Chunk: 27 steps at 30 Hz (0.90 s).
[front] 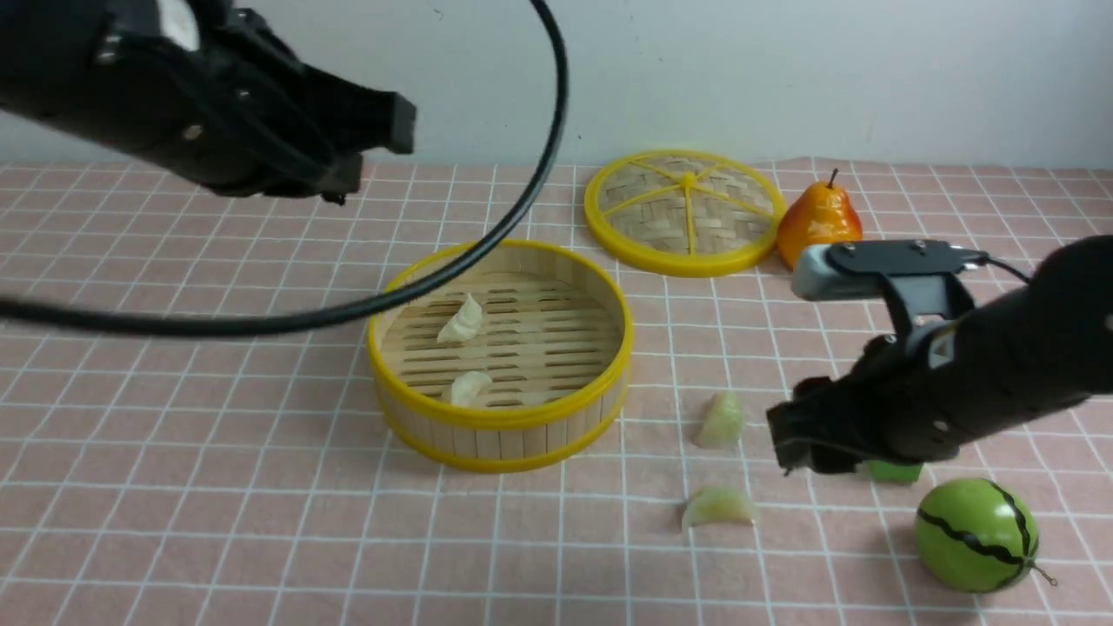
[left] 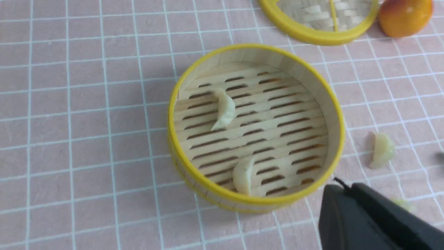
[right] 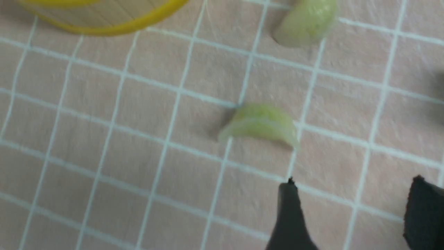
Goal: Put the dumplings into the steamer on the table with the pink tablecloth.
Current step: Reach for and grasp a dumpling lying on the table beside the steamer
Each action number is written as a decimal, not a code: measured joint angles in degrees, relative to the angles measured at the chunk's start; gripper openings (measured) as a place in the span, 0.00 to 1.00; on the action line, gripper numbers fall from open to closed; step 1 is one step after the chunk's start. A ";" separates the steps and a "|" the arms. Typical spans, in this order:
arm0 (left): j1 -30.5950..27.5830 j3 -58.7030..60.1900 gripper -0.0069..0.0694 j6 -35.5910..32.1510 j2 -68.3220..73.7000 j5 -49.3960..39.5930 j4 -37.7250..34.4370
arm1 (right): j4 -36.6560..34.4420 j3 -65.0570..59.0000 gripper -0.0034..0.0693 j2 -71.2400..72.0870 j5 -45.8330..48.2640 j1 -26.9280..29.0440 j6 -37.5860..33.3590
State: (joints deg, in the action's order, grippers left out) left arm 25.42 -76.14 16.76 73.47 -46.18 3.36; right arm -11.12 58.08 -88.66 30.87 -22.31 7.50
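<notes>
The steamer [front: 500, 419] stands mid-table on the pink tablecloth [front: 217, 487]. Two cream dumplings [front: 461, 320] [front: 468, 389] lie on its slatted floor, also in the left wrist view [left: 224, 109] [left: 244, 175]. Two green dumplings [front: 722, 421] [front: 718, 506] lie on the cloth right of the steamer. My right gripper [front: 783, 439] hovers just right of them, open and empty. In the right wrist view [right: 353, 189] the nearer green dumpling [right: 260, 123] lies a little ahead of its fingertips. My left gripper [front: 383, 148] is raised at the far left, fingers together and empty [left: 341, 187].
The flat woven lid [front: 684, 211] lies behind the steamer, with an orange pear [front: 817, 222] to its right. A green watermelon-striped ball [front: 976, 535] sits at the front right, with a small green object [front: 894, 471] under my right arm. A black cable [front: 539, 174] arcs over the steamer.
</notes>
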 joint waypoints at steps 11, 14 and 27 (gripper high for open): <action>0.00 28.22 0.07 10.32 -19.44 -0.19 19.98 | 0.77 8.77 0.67 -19.78 -14.45 0.05 1.38; 0.00 32.77 0.07 12.33 -22.94 -1.91 21.40 | 1.27 9.85 0.63 -22.93 -15.02 0.05 1.52; 0.00 50.65 0.07 22.18 -36.06 0.75 12.45 | 8.36 10.70 0.02 -22.18 -11.21 0.05 1.32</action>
State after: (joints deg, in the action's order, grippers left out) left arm 25.42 -25.49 38.95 37.40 -45.43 15.80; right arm -2.76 68.78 -110.83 19.65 -22.26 8.82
